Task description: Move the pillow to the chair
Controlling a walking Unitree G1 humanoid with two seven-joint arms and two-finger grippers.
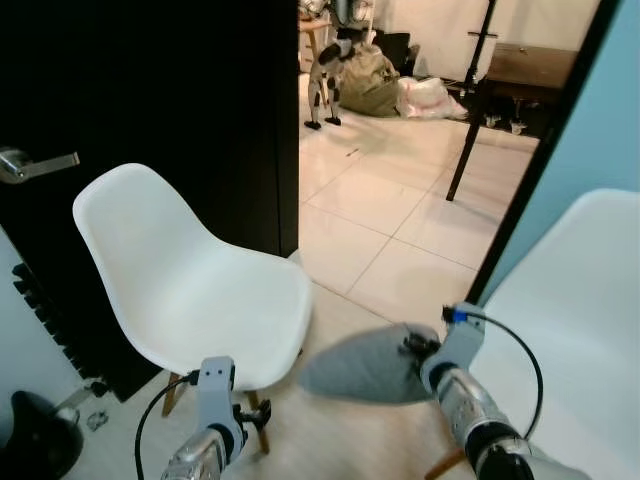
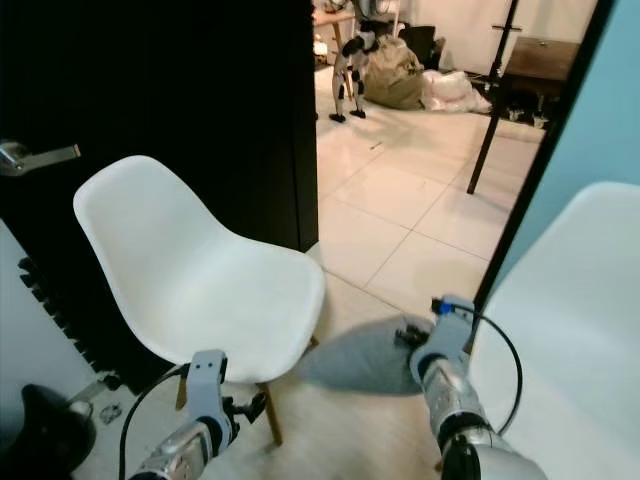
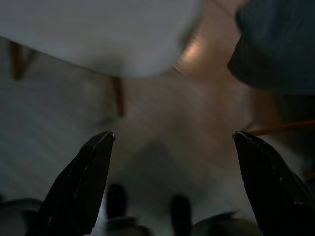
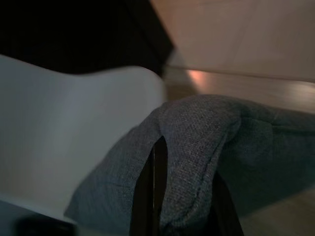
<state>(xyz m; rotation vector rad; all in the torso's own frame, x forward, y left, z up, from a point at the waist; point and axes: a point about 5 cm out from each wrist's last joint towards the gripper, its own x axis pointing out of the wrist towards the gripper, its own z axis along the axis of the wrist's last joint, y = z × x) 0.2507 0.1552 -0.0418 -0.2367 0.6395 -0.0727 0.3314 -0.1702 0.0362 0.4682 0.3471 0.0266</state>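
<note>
A grey fabric pillow (image 1: 365, 365) hangs in the air just right of the white chair's (image 1: 190, 290) seat, above the wooden floor. My right gripper (image 1: 418, 352) is shut on the pillow's right end; in the right wrist view the grey cloth (image 4: 197, 147) bunches around the black fingers (image 4: 150, 191), with the chair's seat (image 4: 59, 147) beyond it. My left gripper (image 3: 172, 142) is open and holds nothing, low in front of the chair's front edge (image 3: 98, 34).
A second white chair (image 1: 580, 330) stands at my right. A black door (image 1: 150, 100) with a metal handle (image 1: 30, 163) is behind the first chair. Through the doorway lie a tiled floor (image 1: 400, 200), a tripod leg (image 1: 470, 130) and bags (image 1: 370, 80).
</note>
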